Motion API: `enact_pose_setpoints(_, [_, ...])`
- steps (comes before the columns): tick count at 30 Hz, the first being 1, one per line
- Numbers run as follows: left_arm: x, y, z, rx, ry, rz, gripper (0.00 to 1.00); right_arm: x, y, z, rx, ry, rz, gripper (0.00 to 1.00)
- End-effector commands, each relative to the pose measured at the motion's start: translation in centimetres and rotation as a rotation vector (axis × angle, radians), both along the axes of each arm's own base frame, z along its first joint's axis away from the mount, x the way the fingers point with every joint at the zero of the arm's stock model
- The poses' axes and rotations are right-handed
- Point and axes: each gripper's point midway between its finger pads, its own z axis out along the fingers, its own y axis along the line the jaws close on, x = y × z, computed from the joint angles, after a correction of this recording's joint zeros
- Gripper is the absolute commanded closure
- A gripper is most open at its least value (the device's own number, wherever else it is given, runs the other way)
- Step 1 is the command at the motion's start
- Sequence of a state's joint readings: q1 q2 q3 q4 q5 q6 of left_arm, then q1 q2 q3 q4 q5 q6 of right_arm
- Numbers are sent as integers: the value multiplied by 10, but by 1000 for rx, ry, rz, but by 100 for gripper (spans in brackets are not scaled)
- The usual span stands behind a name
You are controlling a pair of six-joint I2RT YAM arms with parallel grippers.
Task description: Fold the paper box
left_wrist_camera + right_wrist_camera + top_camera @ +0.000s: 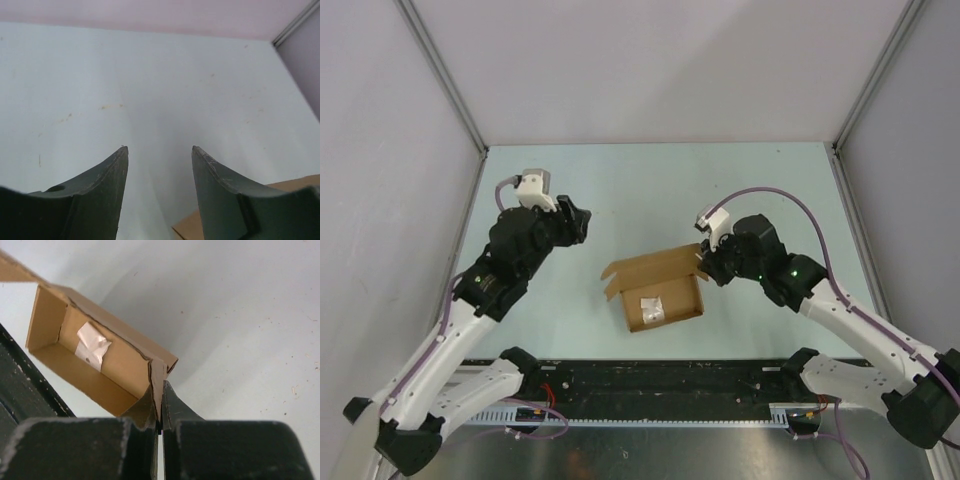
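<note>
The paper box [655, 295] lies near the middle of the desk [650, 180], between the two arms. It is an open brown carton with its walls up and a flap splayed outward at its left end. The right gripper [706, 262] sits at the box's right end. In the wrist view its jaws are closed tight on a thin edge of cardboard at the corner [161, 390]. The left gripper [578, 222] hangs well apart from the box, up and to its left. Its fingers stand parted with nothing between them, only bare desk below [160, 150]. A small white scrap of paper [92, 347] lies inside on the box floor.

The step in hand looks like closing the loose flaps. To do that well, the right gripper should probably keep a firm pinch so the light carton cannot slide. The open left gripper would then come down at the splayed flap and press it along its crease, not against the wall. Pushing too hard could buckle the thin card or drag the box out of the pinch.

Plain pale wall panels [660, 60] close in the space on three sides. The desk is a smooth pale blue-green with a few faint specks and scuffs. A black rail [660, 380] runs along its near edge.
</note>
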State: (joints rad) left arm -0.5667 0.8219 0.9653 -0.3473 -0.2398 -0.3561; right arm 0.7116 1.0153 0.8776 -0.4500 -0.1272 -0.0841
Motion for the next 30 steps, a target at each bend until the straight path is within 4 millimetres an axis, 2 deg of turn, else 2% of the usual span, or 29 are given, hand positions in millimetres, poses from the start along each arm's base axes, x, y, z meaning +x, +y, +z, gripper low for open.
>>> enact_pose_setpoints(1, [3,0,-37,24,102,-38,41,-5,6,16,46,-6,122,98])
enact_pose_setpoints(9, [-9,-18,-98,4,276,-118,43,15,-3,-2,0,27,12,98])
enact_pose_setpoints(13, [-12,-19,-107,-3,298,-121,43,23,-5,-6,7,52,-67,98])
enact_pose_setpoints(21, [-11,-21,-110,-5,304,-123,43,36,-17,-2,-1,21,-195,95])
enact_pose_setpoints(26, [-7,-29,-118,-9,330,-152,43,33,-17,-6,-11,37,-181,86])
enact_pose_setpoints(30, [-1,-29,-120,7,327,-140,43,33,-18,-9,-32,35,-169,78])
